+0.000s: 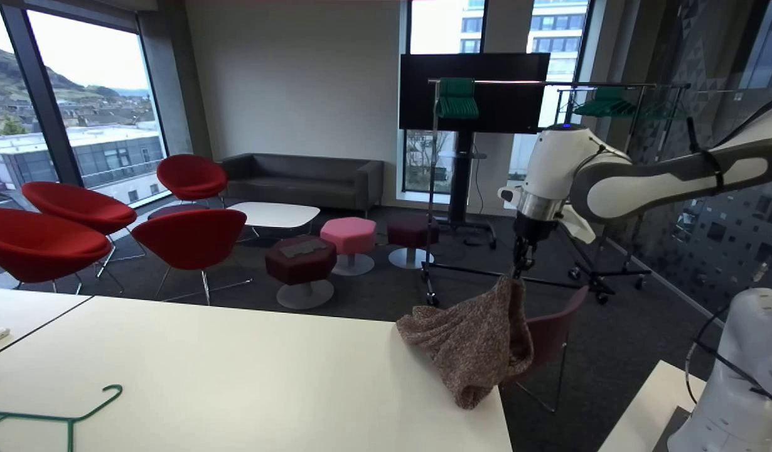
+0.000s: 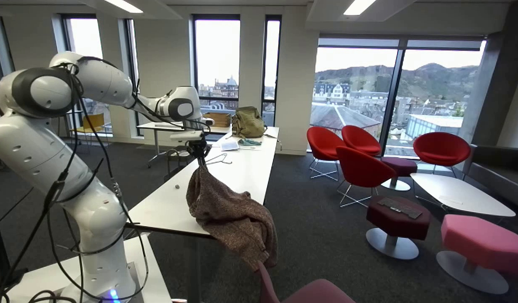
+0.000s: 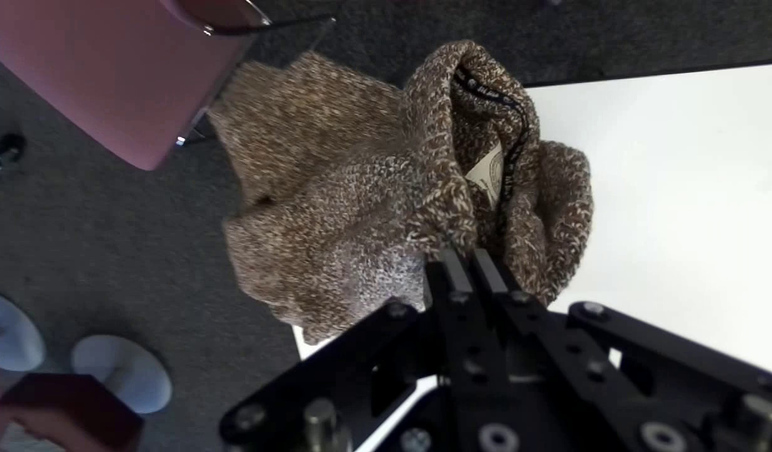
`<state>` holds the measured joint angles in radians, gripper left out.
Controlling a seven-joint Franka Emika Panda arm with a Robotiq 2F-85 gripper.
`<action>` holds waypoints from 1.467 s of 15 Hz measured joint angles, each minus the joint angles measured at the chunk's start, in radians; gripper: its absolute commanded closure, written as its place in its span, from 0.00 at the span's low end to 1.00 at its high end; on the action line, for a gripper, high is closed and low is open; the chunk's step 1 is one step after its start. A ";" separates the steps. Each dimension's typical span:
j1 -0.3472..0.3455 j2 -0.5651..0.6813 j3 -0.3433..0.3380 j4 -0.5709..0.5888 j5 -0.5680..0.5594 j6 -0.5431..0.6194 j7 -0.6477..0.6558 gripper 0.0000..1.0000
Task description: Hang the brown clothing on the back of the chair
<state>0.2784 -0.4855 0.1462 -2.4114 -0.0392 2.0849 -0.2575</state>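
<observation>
White table [image 1: 254,370] extends below the tool [image 3: 469,254]. Chair [image 3: 110,69] stands lower, to the tool's side. Brown clothing [image 1: 477,345] hangs under the tool, partly over the table; expect soft, limp, non-slip knit. Tool is narrow, pinching the clothing; grasp by the rim beside the label [image 3: 486,172]

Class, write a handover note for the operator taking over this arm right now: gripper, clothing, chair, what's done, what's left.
Gripper: shut on the brown clothing, near its pale label.
Clothing: hanging from the gripper at the corner of the white table; I can't tell whether it touches the chair.
Chair: reddish, just off that table corner.
Done: clothing gripped, held end raised above the tabletop.
Left: drape it over the chair's back, then release.
</observation>
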 measured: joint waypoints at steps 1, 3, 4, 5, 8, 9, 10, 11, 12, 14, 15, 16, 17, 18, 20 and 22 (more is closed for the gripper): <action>-0.034 -0.031 -0.010 0.012 -0.043 -0.036 0.011 0.99; -0.097 -0.078 -0.018 0.051 -0.136 -0.105 0.031 0.99; -0.122 -0.088 -0.018 0.076 -0.185 -0.130 0.039 0.99; -0.142 -0.090 -0.017 0.104 -0.231 -0.148 0.047 0.99; -0.176 -0.067 -0.016 0.187 -0.322 -0.165 0.060 0.99; -0.185 -0.050 -0.016 0.214 -0.344 -0.167 0.065 0.99; -0.194 -0.031 -0.017 0.238 -0.361 -0.167 0.069 0.99; -0.204 -0.009 -0.017 0.262 -0.374 -0.167 0.072 0.99; -0.214 0.016 -0.020 0.286 -0.386 -0.168 0.073 0.99; -0.232 0.070 -0.025 0.331 -0.402 -0.168 0.073 0.99; -0.238 0.098 -0.028 0.355 -0.409 -0.169 0.073 0.99; -0.243 0.125 -0.032 0.379 -0.415 -0.170 0.073 0.99; -0.246 0.153 -0.037 0.404 -0.418 -0.172 0.073 0.99; -0.249 0.179 -0.042 0.429 -0.419 -0.173 0.073 0.99; -0.254 0.228 -0.054 0.480 -0.419 -0.174 0.073 0.99; -0.254 0.270 -0.071 0.531 -0.417 -0.177 0.072 0.99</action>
<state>0.0243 -0.2158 0.0751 -1.8803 -0.4558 1.9081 -0.1853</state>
